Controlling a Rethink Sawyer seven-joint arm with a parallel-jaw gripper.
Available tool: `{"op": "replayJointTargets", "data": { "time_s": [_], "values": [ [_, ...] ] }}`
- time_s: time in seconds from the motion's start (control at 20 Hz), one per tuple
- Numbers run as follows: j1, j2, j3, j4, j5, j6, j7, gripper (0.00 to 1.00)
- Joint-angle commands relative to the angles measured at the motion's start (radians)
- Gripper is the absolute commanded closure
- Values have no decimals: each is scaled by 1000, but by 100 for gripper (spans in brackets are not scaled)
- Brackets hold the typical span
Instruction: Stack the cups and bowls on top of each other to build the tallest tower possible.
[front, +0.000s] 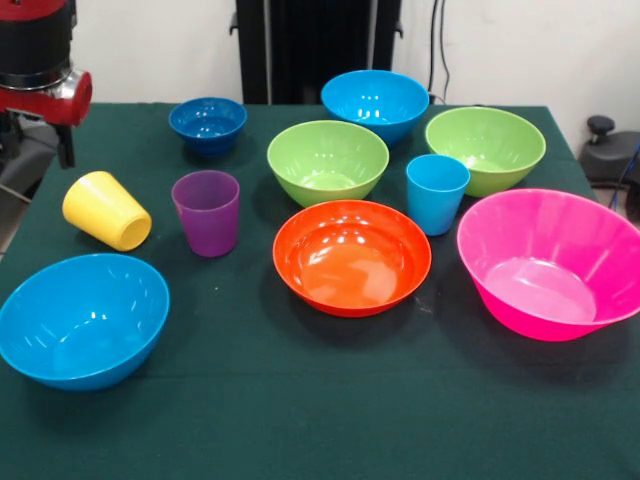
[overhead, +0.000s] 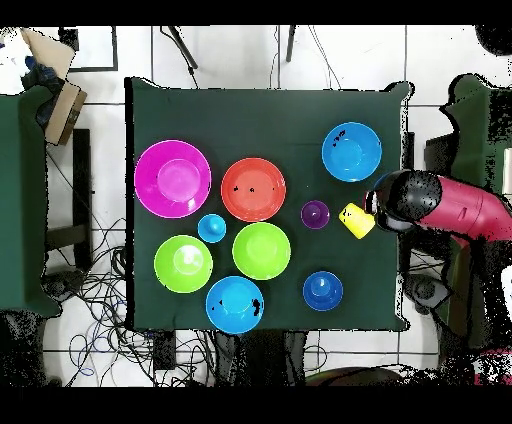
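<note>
Nothing is stacked; all cups and bowls stand apart on the green table. The yellow cup (front: 107, 210) (overhead: 356, 220) lies on its side. The purple cup (front: 206, 212) and light blue cup (front: 437, 193) stand upright. The bowls are pink (front: 550, 262), orange (front: 352, 257), two lime green (front: 328, 161) (front: 485, 149), two light blue (front: 83, 320) (front: 375, 104) and small dark blue (front: 208, 124). My gripper (front: 55, 135) hangs at the table's edge just beyond the yellow cup, mostly hidden under the red arm (overhead: 440, 205).
The table (front: 300, 420) has bare cloth along its front edge in the front view. Cables and floor tiles surround it in the overhead view. A dark chair or stand (front: 605, 150) sits off the table's side near the pink bowl.
</note>
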Motion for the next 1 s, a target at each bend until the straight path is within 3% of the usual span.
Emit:
{"op": "replayJointTargets", "data": {
  "time_s": [0.05, 0.75, 1.0],
  "values": [
    [37, 15, 92, 24, -80, 26, -186, 0],
    [82, 7, 76, 80, -134, -39, -150, 0],
    [92, 24, 83, 81, -123, -34, -114, 0]
  ]
}}
